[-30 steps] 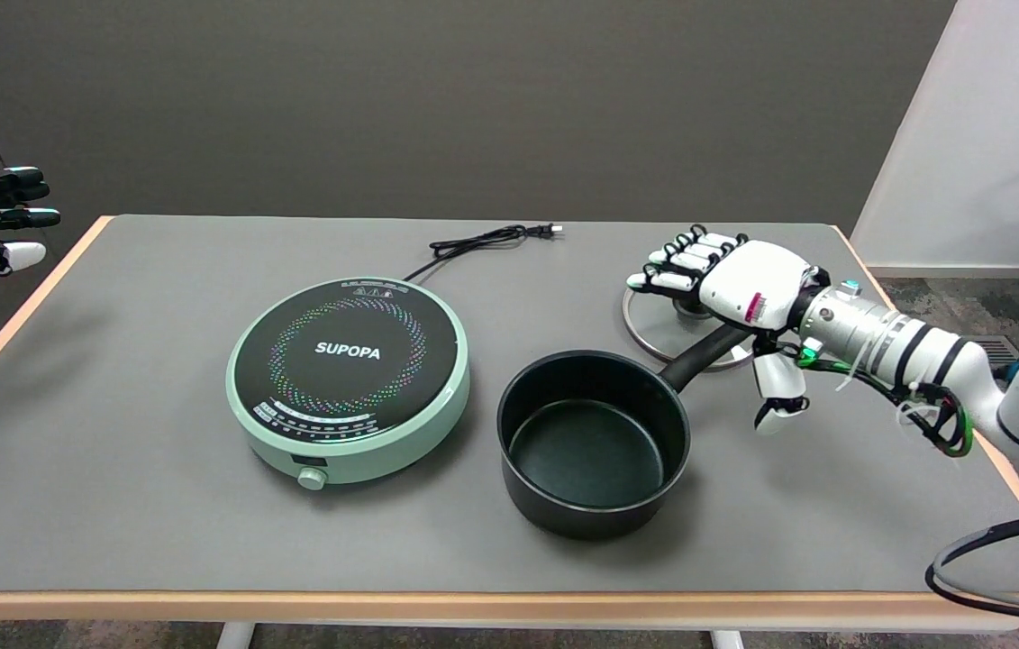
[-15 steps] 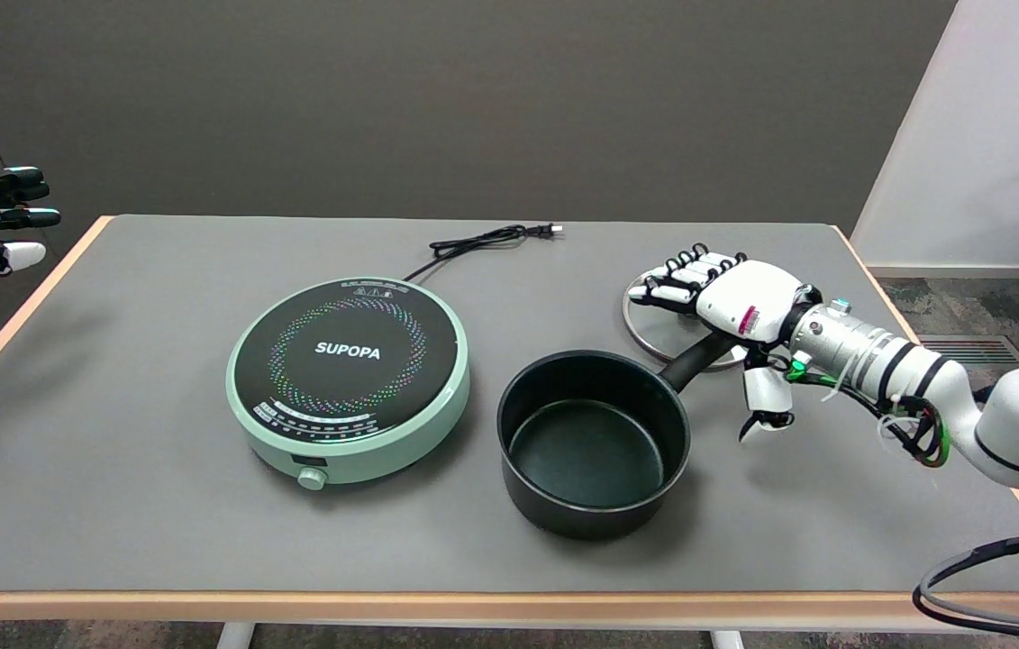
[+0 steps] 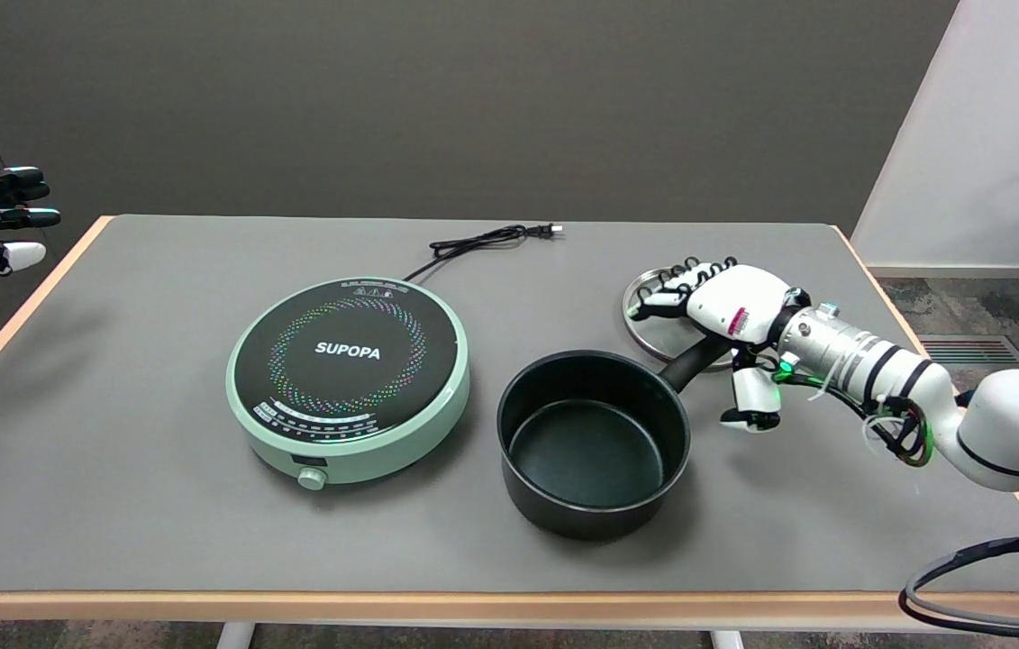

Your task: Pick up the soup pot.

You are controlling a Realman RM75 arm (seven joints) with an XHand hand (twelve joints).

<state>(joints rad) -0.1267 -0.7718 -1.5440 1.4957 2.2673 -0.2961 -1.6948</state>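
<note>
Lower and closer than a second ago, the right hand is settling over the outer end of the soup pot's handle, while the soup pot itself is sitting exactly where it was, on the grey table, just right of the induction cooker. The fingers are arching over the far side of the handle and the thumb is hanging down on its near side, so the hand is bracketing the handle rather than clamping it; the fingers are spread and holding nothing, and whether the palm is already touching the handle cannot be told. Judging by this, the reach is nearly finished, and the closing of the fingers and the lift are still to come. The pot is a round, straight-walled saucepan, matte black outside, with a dark, smooth, faintly shiny lining and nothing inside. Its handle is a straight black bar angling up and to the right from the rim. Behind the hand, a round lid with a bright metal rim is lying flat on the table. The cooker is a low mint-green disc with a glossy black top, and a thin black power cord is trailing behind it, unplugged.
</note>
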